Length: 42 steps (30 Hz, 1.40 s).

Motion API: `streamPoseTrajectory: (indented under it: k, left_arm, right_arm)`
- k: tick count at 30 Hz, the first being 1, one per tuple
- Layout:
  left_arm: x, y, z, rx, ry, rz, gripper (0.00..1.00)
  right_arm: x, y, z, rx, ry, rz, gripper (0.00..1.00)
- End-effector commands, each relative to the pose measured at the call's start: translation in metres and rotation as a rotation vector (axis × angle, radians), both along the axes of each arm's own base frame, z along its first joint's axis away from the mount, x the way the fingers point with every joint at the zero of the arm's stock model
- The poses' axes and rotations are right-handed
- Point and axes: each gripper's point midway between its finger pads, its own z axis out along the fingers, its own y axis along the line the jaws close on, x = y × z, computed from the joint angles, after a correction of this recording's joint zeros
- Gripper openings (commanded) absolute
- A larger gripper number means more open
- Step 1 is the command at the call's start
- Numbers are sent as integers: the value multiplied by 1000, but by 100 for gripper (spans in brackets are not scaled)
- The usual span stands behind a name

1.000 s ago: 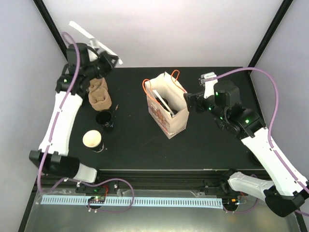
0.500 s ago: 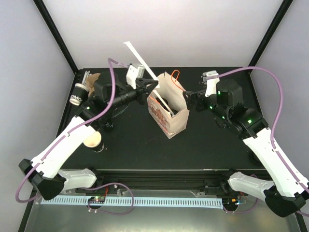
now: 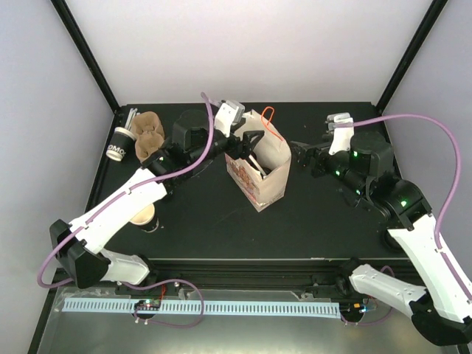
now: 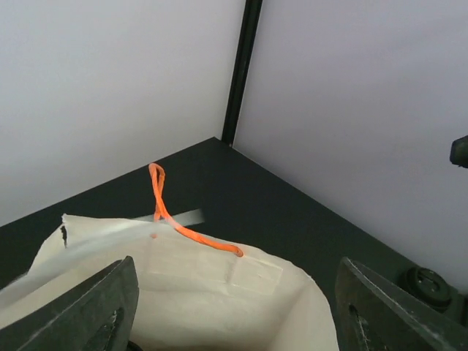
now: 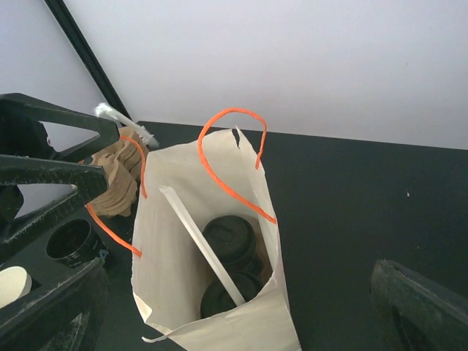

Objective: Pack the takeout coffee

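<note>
Two takeout coffee cups with black lids point(image 5: 229, 238) point(image 5: 219, 298) stand inside the white paper bag point(image 3: 258, 188) at mid-table. A long white wrapped stick point(image 5: 191, 232) leans in the bag over them. My left gripper point(image 3: 249, 141) hangs open over the bag's left rim, with nothing between its fingers point(image 4: 95, 311); under it are the bag's inside and an orange handle point(image 4: 175, 223). My right gripper point(image 3: 301, 156) stands open just right of the bag, apart from it. A lidless cup, tan inside point(image 3: 141, 213), stands at the near left.
Brown pulp carriers point(image 3: 149, 134) lie at the back left. Beside them a black cup with white sticks point(image 3: 118, 144) lies on its side. Another black cup point(image 5: 72, 241) stands left of the bag, near the left arm. Black frame posts rise at the back corners.
The left arm swung from the back-left corner to the bag carrying the white stick, then opened. The stick is now falling by the bag. The right gripper drew back slightly to the right.
</note>
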Motion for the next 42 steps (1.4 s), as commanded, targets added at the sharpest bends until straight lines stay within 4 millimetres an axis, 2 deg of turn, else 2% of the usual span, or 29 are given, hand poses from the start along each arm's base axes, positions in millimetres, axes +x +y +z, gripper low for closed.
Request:
streamPoseTrajectory:
  k: [1, 4, 8, 12, 14, 16, 19, 23, 25, 26, 30, 31, 35, 37, 38, 39, 42]
  left_arm:
    - [2, 6, 12, 7, -52, 40, 77]
    - [0, 5, 10, 11, -46, 24, 71]
    - [-7, -2, 5, 5, -14, -28, 56]
    - [-12, 2, 21, -42, -10, -19, 57]
    - [-8, 18, 32, -71, -11, 56, 58]
    - [6, 39, 31, -88, 52, 151, 56]
    - [32, 95, 17, -86, 213, 330, 52]
    - [53, 170, -19, 53, 310, 496, 54]
    - [63, 193, -47, 163, 348, 530, 66]
    - [68, 201, -62, 211, 390, 521, 69]
    - [99, 209, -117, 374, 511, 475, 77]
    - [109, 207, -131, 409, 537, 458, 79]
    - [155, 201, -169, 505, 640, 430, 84]
    - [179, 200, -195, 566, 690, 414, 90]
    - [191, 198, -219, 597, 727, 399, 95]
    - [201, 197, -230, 601, 740, 406, 98]
    - [226, 193, -263, 588, 730, 412, 99]
  right_arm:
    - [-1, -8, 9, 21, -13, -37, 100]
    - [-2, -8, 7, 25, -9, -36, 100]
    - [-4, -10, 5, 31, -9, -39, 100]
    - [-3, -9, 3, 32, -4, -41, 100]
    - [-2, -7, 1, 32, 2, -31, 100]
    - [-2, -2, -1, 35, 10, -12, 100]
    - [0, 3, 0, 38, 17, 6, 100]
    - [2, 4, 0, 32, 17, 7, 100]
    - [2, 4, 0, 30, 15, 7, 100]
    - [2, 4, -1, 27, 17, 9, 100]
    - [1, 5, -2, 31, 27, 13, 100]
    - [1, 6, -2, 33, 30, 17, 100]
    - [-2, 6, -3, 30, 44, 22, 100]
    - [-3, 4, -4, 23, 48, 21, 100]
    - [-4, 3, -5, 18, 51, 19, 100]
    - [-4, 2, -5, 15, 51, 17, 100]
    - [-7, 0, -6, 2, 62, 17, 100]
